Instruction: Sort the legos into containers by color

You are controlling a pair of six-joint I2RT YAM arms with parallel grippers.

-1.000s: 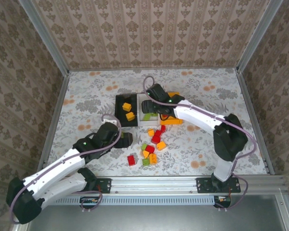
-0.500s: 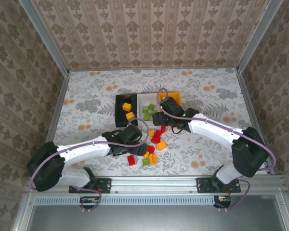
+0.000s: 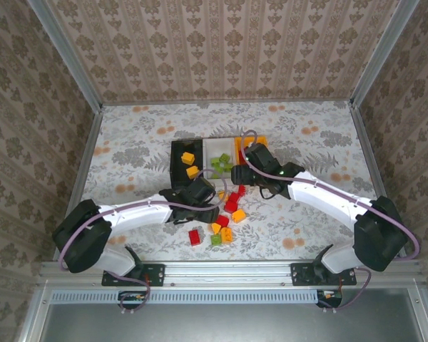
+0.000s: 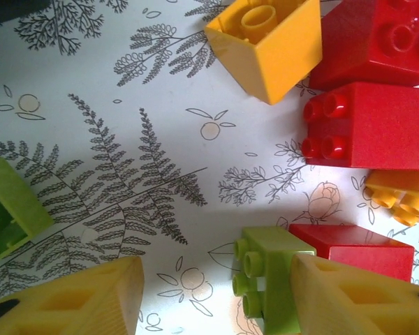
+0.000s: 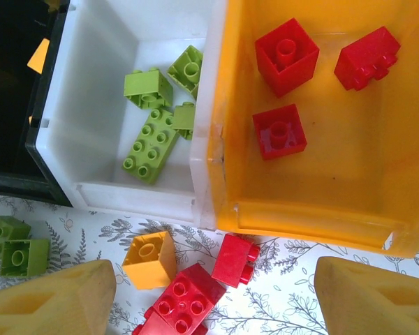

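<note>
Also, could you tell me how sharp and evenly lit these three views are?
Top external: sharp, evenly lit, hardly any shadow. Left wrist: the red legos are crisp and slightly glossy. Right wrist: the orange bin shows a mild sheen, and the black bin is too dark for detail.

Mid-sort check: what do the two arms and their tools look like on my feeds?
The left arm and right arm share white shells, black joints and a lilac cable looping alongside. Left tool fingers and right tool fingers are yellow-orange wedges with recessed pockets.
</note>
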